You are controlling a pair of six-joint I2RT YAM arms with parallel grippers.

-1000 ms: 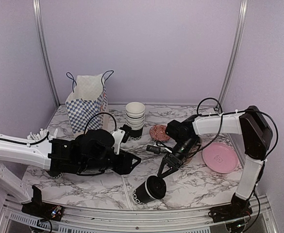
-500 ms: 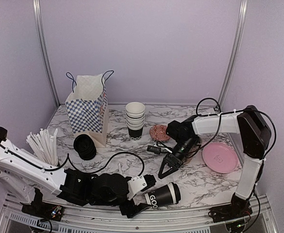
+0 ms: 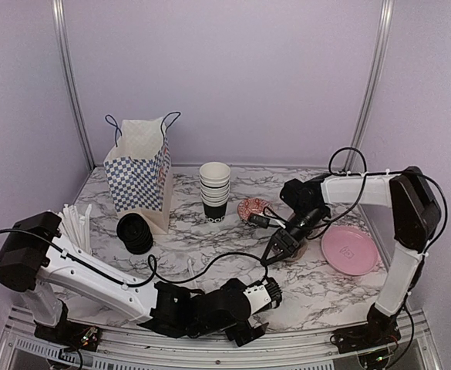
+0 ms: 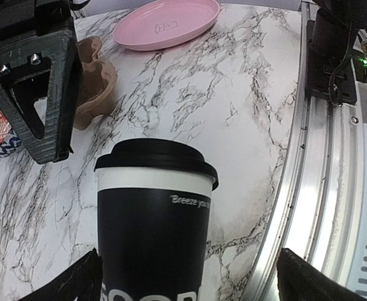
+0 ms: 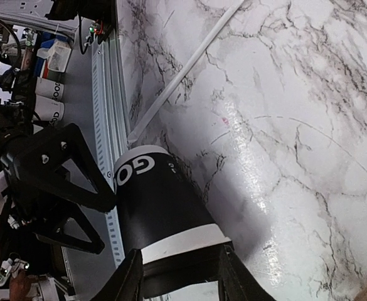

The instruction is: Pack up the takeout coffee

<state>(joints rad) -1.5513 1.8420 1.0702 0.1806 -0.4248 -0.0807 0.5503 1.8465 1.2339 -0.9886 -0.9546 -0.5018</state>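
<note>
The takeout coffee (image 3: 265, 294), a black cup with a white band and a black lid, lies on its side near the table's front edge. In the left wrist view the cup (image 4: 155, 232) points its lid away. My left gripper (image 3: 254, 302) is open around the cup's body, with a wide gap on the right side (image 4: 189, 279). My right gripper (image 3: 277, 253) is open and empty, apart from the cup, beyond its lid end. The right wrist view shows the cup (image 5: 155, 200) past the right gripper (image 5: 180, 282).
A blue checked paper bag (image 3: 139, 169) stands open at the back left. Beside it are a stack of cups (image 3: 214, 193), a stack of black lids (image 3: 135, 233) and white straws (image 3: 75, 227). A pink plate (image 3: 348, 250) lies right. The metal rail (image 4: 321, 188) runs close by the cup.
My right gripper pulled back. The cup dropped onto its side. My left arm swung down to the front edge and reached around the cup.
</note>
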